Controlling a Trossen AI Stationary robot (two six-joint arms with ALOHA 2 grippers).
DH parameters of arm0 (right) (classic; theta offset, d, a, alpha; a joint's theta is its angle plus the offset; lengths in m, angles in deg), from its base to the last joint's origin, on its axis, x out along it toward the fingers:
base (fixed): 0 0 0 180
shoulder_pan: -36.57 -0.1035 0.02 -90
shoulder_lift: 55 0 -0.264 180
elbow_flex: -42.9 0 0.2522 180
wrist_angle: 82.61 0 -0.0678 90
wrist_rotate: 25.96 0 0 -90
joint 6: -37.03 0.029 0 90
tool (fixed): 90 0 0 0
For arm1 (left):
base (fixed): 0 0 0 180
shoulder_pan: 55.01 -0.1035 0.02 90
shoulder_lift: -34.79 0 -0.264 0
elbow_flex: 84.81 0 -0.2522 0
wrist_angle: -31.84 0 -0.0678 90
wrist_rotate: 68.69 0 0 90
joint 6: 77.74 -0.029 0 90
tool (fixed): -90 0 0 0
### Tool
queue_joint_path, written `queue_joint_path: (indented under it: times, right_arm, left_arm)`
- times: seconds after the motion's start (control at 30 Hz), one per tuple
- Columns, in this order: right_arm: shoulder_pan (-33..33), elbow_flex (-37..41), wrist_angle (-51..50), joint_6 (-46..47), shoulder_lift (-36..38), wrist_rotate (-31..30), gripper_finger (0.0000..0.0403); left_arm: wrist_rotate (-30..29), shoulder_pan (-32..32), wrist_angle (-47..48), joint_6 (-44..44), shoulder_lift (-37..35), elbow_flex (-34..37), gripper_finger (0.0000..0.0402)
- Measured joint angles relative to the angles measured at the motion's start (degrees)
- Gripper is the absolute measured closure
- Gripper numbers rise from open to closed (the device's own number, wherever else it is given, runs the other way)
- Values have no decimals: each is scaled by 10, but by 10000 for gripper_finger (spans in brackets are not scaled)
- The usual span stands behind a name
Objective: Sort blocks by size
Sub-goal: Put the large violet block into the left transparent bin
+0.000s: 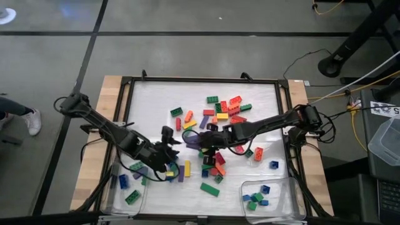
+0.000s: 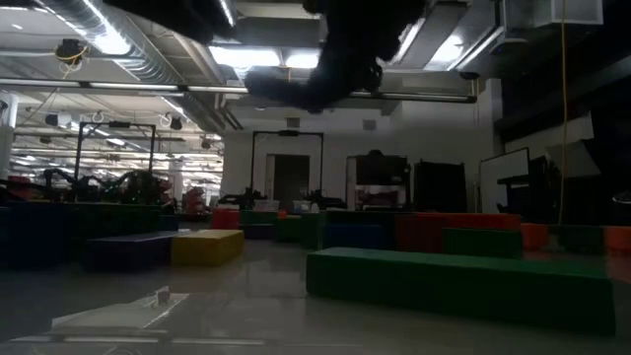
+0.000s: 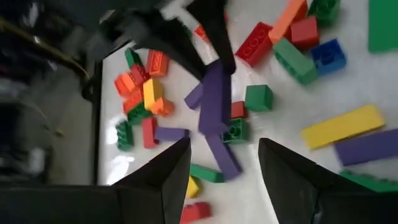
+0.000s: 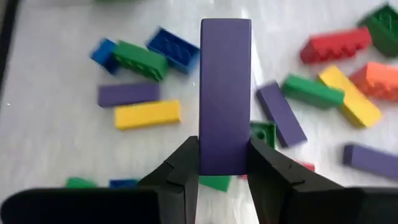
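Purple block point(image 4: 225, 93) between right fingers point(image 4: 180, 165)

Blocks loomed across the tabletop, dark arm overhead

A long green block point(image 2: 458, 286) lay nearest, a yellow block point(image 2: 207, 246) sat to its left, and red blocks point(image 2: 454, 230) stood behind. A dark arm point(image 2: 330, 64) hung from above, its gripper indistinct. Ceiling lights point(image 2: 261, 56) glowed in the workshop beyond.

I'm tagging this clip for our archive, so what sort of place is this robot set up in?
Probably a large lab or workshop hall: the low view shows exposed silver ceiling ducts, strip lights and black metal test frames beyond the white work table, and the high view shows a grey concrete floor.
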Motion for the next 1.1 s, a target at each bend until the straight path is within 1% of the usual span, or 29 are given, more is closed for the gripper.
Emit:
queue_joint_path:
  times: [0.13,0.27,0.3,0.43,0.53,0.6,0.73,0.8,0.93,1.0,1.1]
  right_arm:
    - [0,-23,3,-5,0,5,295]
    - [0,-30,5,-15,0,5,294]
    - [0,-31,6,-15,0,5,294]
    - [0,-31,9,-15,0,5,294]
    - [0,-31,10,-15,0,5,294]
    - [0,-31,11,-15,0,5,293]
    - [0,-31,12,-15,1,6,293]
    - [0,-31,13,-15,1,5,289]
    - [0,-31,14,-6,1,4,273]
    - [0,-31,14,-1,1,5,260]
    - [0,-31,12,0,1,5,235]
  left_arm:
    - [-39,0,-35,-78,38,0,224]
    - [-103,1,-77,-139,64,0,224]
    - [-111,1,-87,-149,68,0,224]
    - [-114,1,-101,-179,74,0,229]
    - [-114,1,-102,-180,74,0,258]
    - [-112,1,-101,-175,74,0,290]
    - [-100,2,-99,-158,74,0,367]
    - [-98,2,-102,-140,73,0,392]
    - [-99,1,-95,-133,73,0,397]
    - [-98,2,-88,-128,73,0,400]
    - [-99,6,-53,-106,69,-4,401]
